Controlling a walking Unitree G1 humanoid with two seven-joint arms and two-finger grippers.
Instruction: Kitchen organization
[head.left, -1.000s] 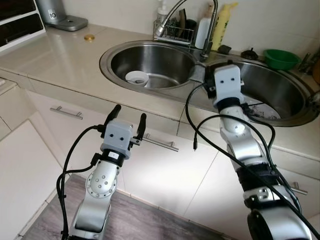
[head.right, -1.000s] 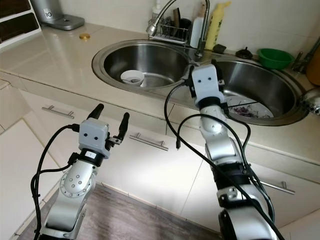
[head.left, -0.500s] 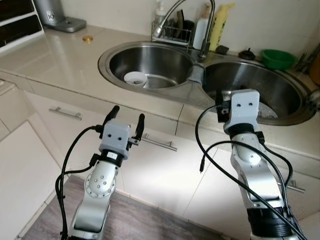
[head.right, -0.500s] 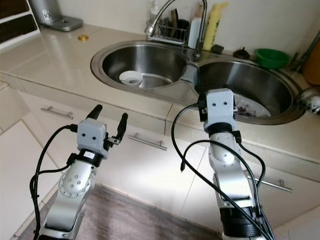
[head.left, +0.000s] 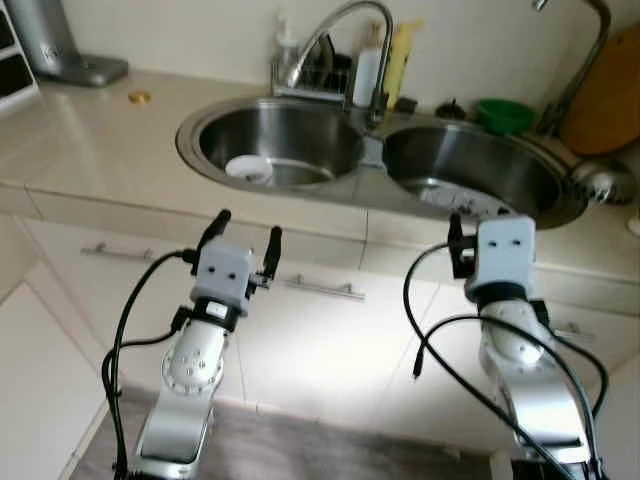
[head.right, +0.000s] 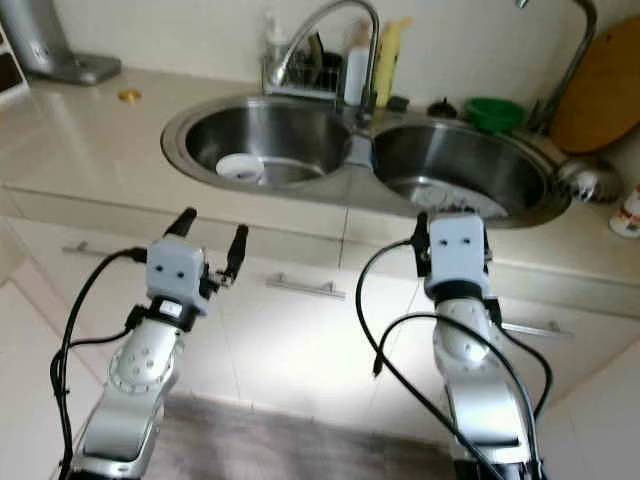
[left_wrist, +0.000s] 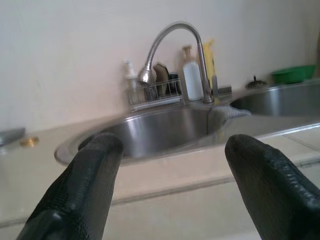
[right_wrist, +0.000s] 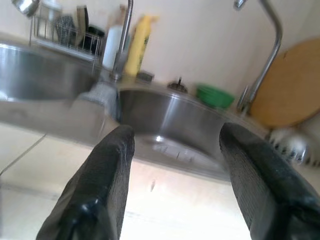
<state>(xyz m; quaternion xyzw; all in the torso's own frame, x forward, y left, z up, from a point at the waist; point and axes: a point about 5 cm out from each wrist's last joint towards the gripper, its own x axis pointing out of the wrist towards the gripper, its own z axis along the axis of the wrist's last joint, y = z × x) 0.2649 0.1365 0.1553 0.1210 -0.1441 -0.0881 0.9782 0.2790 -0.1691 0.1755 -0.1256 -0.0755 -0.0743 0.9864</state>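
A steel double sink is set in the beige counter. Its left basin holds a small white bowl; something flat and pale lies in the right basin. My left gripper is held up in front of the cabinet below the left basin, open, with nothing between its fingers. My right gripper stands before the counter edge at the right basin, open and holding nothing. Its white wrist block hides most of its fingers in the head views.
A curved tap rises behind the sink beside a wire rack with bottles. A green bowl and a round wooden board stand at the back right. A gold lid lies on the left counter. Drawer handles face me.
My right arm has drawn back from over the sink divider to in front of the counter edge. The whole picture has shifted, so the camera turned to the right. The left arm keeps its pose.
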